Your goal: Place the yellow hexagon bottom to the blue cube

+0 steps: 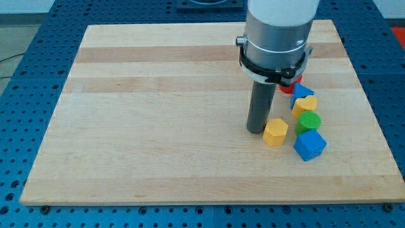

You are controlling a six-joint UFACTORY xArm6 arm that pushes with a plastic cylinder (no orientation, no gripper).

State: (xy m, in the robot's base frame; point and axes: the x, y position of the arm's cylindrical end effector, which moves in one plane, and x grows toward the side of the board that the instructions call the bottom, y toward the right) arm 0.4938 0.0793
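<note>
The blue cube (pixel 309 145) sits closest to the view's bottom, turned so a corner faces forward, on the right part of the wooden board (pixel 158 114). Just to its left, with a sliver of bare wood between them, lies the yellow hexagon (pixel 275 132): a squat six-sided block with a flat top, matte, its edges crisp.

There is no claw on this arm, only a dark rod, and its tip (pixel 255 130) stands on the board right against the hexagon's left side, touching or all but touching it.

Above the cube a chain of blocks runs toward the view's top: a green block (pixel 309 121), a yellow heart (pixel 306 104), a small blue block (pixel 302 90) and a red one (pixel 288 87) half hidden by the arm's collar.

The hexagon looks light and rigid, and I'd expect it to slide easily on the smooth wood but spin if nudged off-centre. I'd press square on a flat face, from the top side, to steer it down and round below the cube without knocking the cube away.
</note>
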